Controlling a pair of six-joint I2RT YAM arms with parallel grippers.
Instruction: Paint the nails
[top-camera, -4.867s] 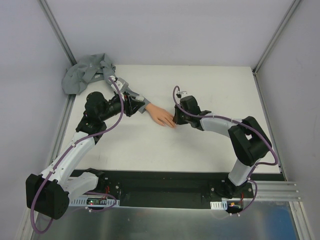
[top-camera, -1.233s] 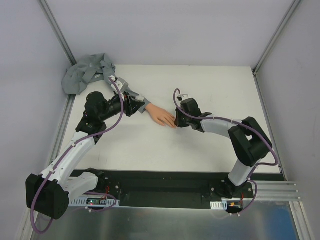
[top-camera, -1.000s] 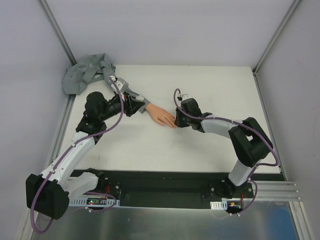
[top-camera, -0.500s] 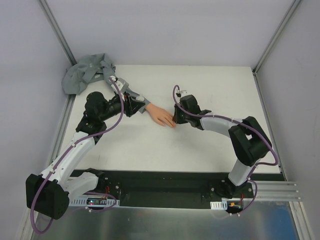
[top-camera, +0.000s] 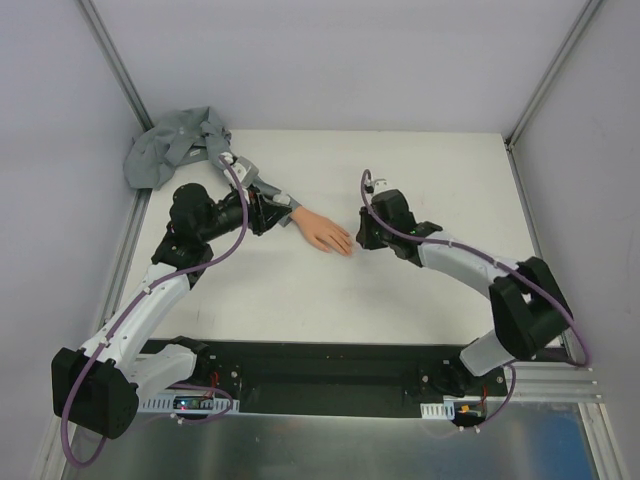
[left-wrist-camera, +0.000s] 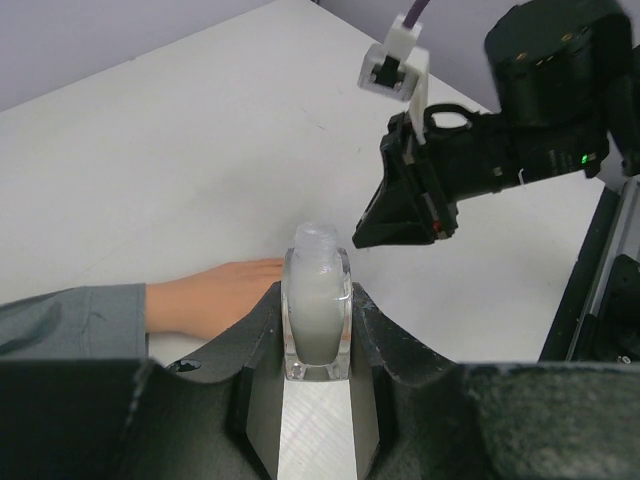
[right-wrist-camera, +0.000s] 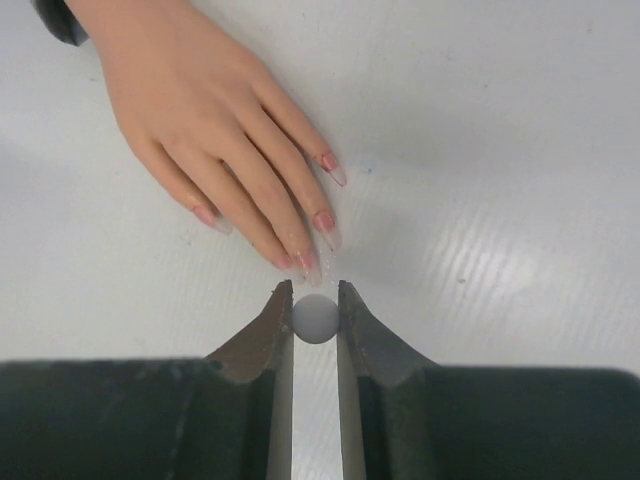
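Finding the small peach, flesh-coloured mannequin hand (top-camera: 322, 232) lying palm-down on the flat white table (top-camera: 440, 175), left of centre, between the two arms. Running its long axis on a slant in the top view, wrist up-left and fingers down-right, aiming the fingertips at the right gripper (top-camera: 363, 239), near it but apart. Trailing a long grey fabric sleeve (top-camera: 170, 150) back from the wrist to a bunched heap at the far left corner.

Showing only in the right wrist view: the nails (right-wrist-camera: 323, 221), long, pointed and pink-tinted, on slightly spread fingers, the longest fingertip ending just in front of the jaws. Pinching there, between jaws drawn nearly together, a small white round knob (right-wrist-camera: 317, 318); not telling what it belongs to.

Showing best in the left wrist view: the left gripper (left-wrist-camera: 317, 300) clamping a small squarish clear-glass bottle (left-wrist-camera: 317, 320), standing upright, neck on top, whitish inside, beside the sleeved wrist. Showing that bottle as a whitish thing at the jaw tips in the top view. Leaving the nails unseen here, the fingertips being covered by bottle and jaws.
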